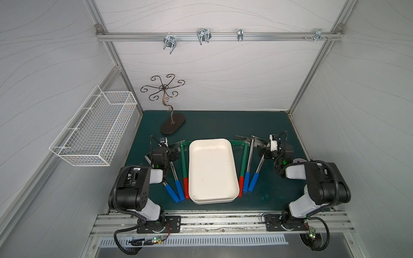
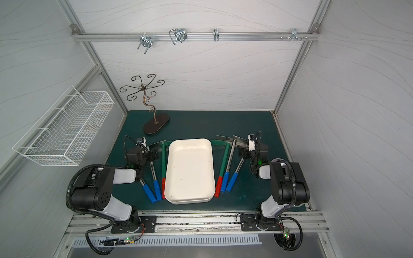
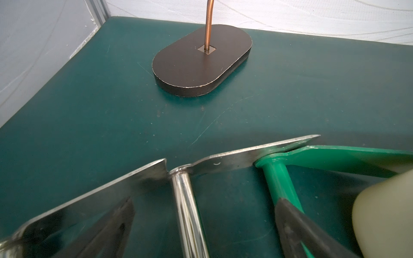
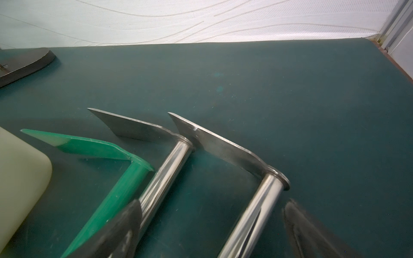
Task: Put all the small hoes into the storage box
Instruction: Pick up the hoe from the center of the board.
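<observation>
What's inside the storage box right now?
Storage box: no hoe inside; its floor is bare, lightly speckled. The inner face of its near wall is hidden by the rim. The hoes lie on the mat beside it.

A lab test booth: white panel walls (image 1: 212, 73), aluminium frame (image 1: 138, 36), green bench (image 1: 223, 125), left arm (image 1: 134, 189) and right arm (image 1: 321, 185) bolted at six o'clock.

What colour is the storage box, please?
The box is plain cream-white, clearest in a top view.
</observation>
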`<action>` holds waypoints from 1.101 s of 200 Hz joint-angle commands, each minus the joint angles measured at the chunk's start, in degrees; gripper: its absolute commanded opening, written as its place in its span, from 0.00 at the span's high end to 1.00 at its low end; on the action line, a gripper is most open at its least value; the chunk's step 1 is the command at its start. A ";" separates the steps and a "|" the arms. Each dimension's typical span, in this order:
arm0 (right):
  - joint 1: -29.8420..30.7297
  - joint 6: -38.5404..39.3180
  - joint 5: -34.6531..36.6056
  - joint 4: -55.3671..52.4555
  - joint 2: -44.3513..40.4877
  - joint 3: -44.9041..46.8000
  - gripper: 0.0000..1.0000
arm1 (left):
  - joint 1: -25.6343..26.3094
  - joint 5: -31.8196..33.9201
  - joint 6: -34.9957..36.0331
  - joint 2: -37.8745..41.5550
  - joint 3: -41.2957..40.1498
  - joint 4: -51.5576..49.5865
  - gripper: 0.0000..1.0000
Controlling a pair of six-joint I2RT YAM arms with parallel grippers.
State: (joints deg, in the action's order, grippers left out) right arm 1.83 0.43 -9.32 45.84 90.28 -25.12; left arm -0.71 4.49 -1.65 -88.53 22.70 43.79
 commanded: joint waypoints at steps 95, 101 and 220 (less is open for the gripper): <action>-0.54 -5.87 4.01 -28.06 -9.61 -12.78 0.01 | 2.92 6.14 2.34 6.16 8.86 -13.83 0.03; -0.84 -8.23 3.46 -31.96 -10.97 -14.53 0.01 | 3.92 7.25 2.46 8.04 10.60 -18.02 0.05; 15.88 -23.74 4.35 -87.03 -15.17 -45.61 0.01 | 8.09 11.77 -12.50 28.33 28.67 -80.77 0.30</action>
State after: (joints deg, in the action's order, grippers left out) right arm 16.64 -14.94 -3.55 -28.03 77.21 -70.32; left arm 7.40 14.22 -9.56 -63.02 53.10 -27.05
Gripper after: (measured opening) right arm 0.992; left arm 0.690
